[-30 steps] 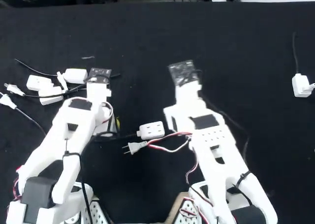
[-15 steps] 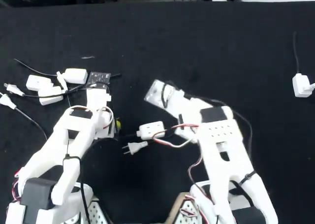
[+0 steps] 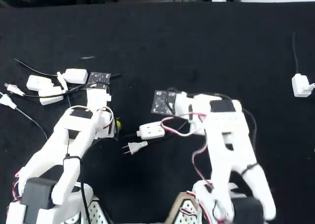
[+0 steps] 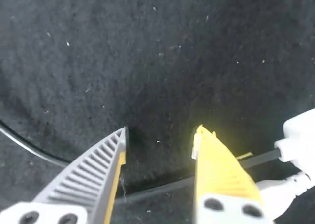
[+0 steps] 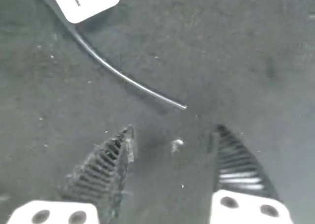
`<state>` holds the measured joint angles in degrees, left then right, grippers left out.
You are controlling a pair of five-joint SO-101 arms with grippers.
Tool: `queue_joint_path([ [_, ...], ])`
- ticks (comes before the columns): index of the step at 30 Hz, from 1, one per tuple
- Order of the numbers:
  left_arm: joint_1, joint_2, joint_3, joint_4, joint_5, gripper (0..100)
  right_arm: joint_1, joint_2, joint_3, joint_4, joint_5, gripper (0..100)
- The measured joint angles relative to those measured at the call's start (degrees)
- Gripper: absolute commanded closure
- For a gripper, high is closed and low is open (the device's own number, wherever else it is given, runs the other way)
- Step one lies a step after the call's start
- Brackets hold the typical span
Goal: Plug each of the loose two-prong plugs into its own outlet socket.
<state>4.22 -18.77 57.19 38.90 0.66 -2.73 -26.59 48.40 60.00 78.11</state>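
Plug (image 3: pixel 135 146) lies lengthwise between my 2 tools, prongs toward my left tool (image 4: pixel 160 140); both gape empty. Socket (image 5: pixel 83 0) shows its slots ahead of my right tool (image 5: pixel 172 135).

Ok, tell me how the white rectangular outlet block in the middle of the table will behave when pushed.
The white rectangular plastic outlet block is small and lies flat, so it probably weighs little and should slide on the black cloth rather than tip. Its thin black cord looks floppy and may trail behind or tug the block askew.

The wrist views' edges cut off an outlet socket (image 5: pixel 83 0) and a white corded block (image 4: pixel 301 135).
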Motion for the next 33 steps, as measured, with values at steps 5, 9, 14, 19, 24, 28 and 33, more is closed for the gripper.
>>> queue_joint_path([
  [5, 0.0, 0.0, 0.0, 0.0, 0.0, 78, -0.1, 9.6, -4.1, 0.0, 0.0, 78.3],
  [9, 0.0, 0.0, 0.0, 0.0, 0.0, 78, 0.0, 15.3, -4.5, -0.1, -1.7, 84.9],
  [14, 0.0, 0.0, 0.0, 0.0, 0.0, 78, 0.1, 17.0, -4.5, -0.1, -2.6, 99.3],
  [19, 0.0, 0.0, 0.0, 0.0, 0.0, 78, 0.1, 17.0, -4.7, -0.1, -2.8, 98.8],
  [24, 0.0, 0.0, 0.0, 0.0, 0.0, 78, 4.3, 17.0, -8.9, 2.3, -2.8, 98.7],
  [28, 0.0, 0.0, 0.0, 0.0, 0.0, 78, 7.1, 16.9, -13.4, 6.2, -9.1, 97.6],
  [33, 0.0, 0.0, 0.0, -0.4, 0.0, 78, 5.1, 18.0, -14.5, 7.4, -33.5, 79.0],
])
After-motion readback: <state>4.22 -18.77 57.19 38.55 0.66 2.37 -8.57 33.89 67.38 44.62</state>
